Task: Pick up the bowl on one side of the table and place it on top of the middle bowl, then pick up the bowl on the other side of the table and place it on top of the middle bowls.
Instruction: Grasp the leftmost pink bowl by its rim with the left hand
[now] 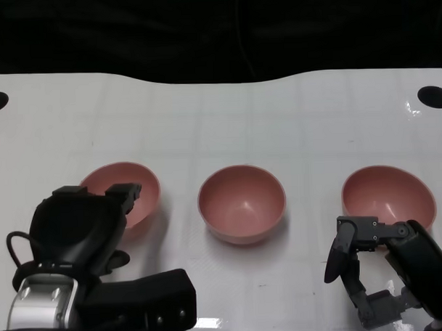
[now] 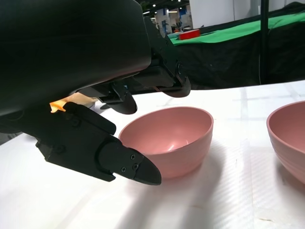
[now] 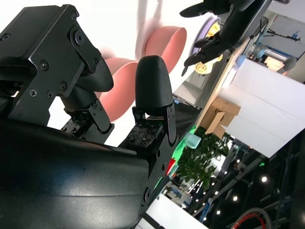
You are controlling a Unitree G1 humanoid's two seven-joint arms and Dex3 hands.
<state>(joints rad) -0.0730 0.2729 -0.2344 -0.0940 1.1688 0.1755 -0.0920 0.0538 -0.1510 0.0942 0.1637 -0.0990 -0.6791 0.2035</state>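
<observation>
No writing shows on the three pink bowls on my white table (image 1: 292,119). My left hand (image 1: 88,217) hovers spread and empty at the left bowl (image 1: 131,184); the middle bowl (image 1: 242,202) stands apart. My right hand (image 1: 370,265), fingers apart and empty, sits just before the right bowl (image 1: 387,190).

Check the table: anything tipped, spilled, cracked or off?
Nothing stands out. The left bowl, middle bowl and right bowl sit upright, apart and empty on the white table. The left hand is at the left bowl; the right hand holds nothing.
</observation>
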